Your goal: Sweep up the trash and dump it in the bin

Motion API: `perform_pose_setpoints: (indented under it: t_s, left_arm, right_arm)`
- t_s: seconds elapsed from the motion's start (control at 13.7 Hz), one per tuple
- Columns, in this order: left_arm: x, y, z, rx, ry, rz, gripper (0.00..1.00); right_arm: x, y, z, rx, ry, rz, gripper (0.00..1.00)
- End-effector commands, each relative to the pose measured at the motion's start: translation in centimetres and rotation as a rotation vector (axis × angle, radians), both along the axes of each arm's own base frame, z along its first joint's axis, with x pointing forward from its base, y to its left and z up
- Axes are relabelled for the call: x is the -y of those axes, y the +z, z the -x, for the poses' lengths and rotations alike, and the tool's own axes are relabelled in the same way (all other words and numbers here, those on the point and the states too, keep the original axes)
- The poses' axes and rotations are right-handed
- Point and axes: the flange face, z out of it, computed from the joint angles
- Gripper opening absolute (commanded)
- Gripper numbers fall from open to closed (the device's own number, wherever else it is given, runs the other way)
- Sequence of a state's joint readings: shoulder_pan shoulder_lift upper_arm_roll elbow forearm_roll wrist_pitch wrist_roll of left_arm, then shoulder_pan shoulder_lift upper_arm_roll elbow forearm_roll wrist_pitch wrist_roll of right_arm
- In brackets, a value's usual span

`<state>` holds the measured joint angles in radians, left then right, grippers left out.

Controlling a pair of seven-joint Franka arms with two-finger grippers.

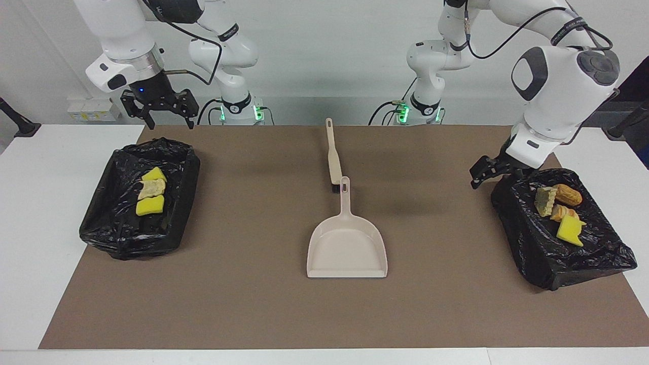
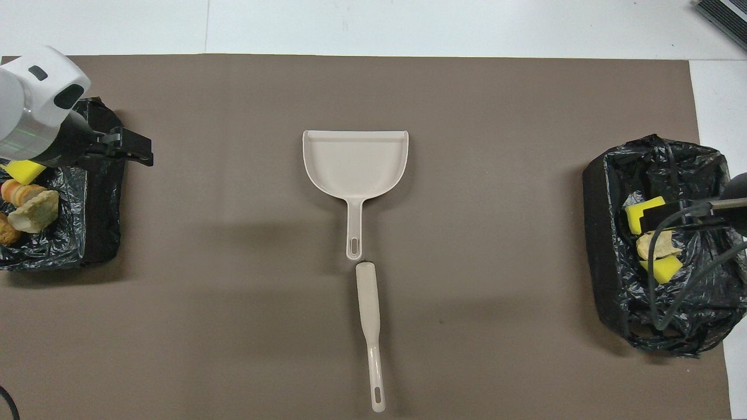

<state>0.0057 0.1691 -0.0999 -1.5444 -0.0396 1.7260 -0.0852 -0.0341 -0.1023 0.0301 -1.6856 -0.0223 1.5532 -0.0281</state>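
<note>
Two bins lined with black bags hold the trash. The bin (image 1: 522, 243) at the left arm's end holds a tan chunk (image 1: 545, 201), a brown pastry (image 1: 567, 194) and a yellow sponge piece (image 1: 570, 230). My left gripper (image 1: 487, 173) hangs open and empty over this bin's (image 2: 99, 221) edge on the dustpan's side. The bin (image 1: 101, 213) at the right arm's end holds yellow sponge pieces (image 1: 150, 205) and a tan scrap (image 1: 152, 188). My right gripper (image 1: 171, 123) waits open, raised over that bin.
The beige dustpan (image 1: 347, 243) lies empty mid-table on the brown mat, its handle pointing toward the robots. The beige brush (image 1: 333, 157) lies in line with that handle, nearer to the robots, its head touching the handle's end. A white table border surrounds the mat.
</note>
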Motion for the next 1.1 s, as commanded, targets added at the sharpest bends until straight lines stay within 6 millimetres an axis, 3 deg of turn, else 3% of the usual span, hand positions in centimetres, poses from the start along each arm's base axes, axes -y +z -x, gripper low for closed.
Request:
perform_pose_setpoints:
  t_s: [0.0,0.15,0.29,0.44,0.66,1.02]
  left_arm:
    - [-0.2,2.3,0.3,-0.030,-0.031,-0.036,1.00]
    - [-0.1,3.5,1.1,-0.054,-0.040,-0.043,1.00]
    - [-0.8,6.3,3.2,-0.015,-0.060,-0.051,1.00]
    - [-1.6,7.7,4.9,-0.006,-0.090,-0.050,1.00]
    - [-1.2,7.7,7.5,-0.054,-0.131,-0.050,1.00]
    - [-2.2,8.3,7.4,-0.056,-0.164,-0.053,1.00]
  right_arm:
    - [0.5,0.2,-0.1,-0.009,0.018,-0.019,1.00]
    - [0.5,0.2,-0.1,-0.009,0.018,-0.019,1.00]
    - [0.5,0.2,-0.1,-0.009,0.018,-0.019,1.00]
    - [0.5,0.2,-0.1,-0.009,0.018,-0.019,1.00]
    - [0.5,0.2,-0.1,-0.009,0.018,-0.019,1.00]
    - [0.5,0.2,-0.1,-0.009,0.018,-0.019,1.00]
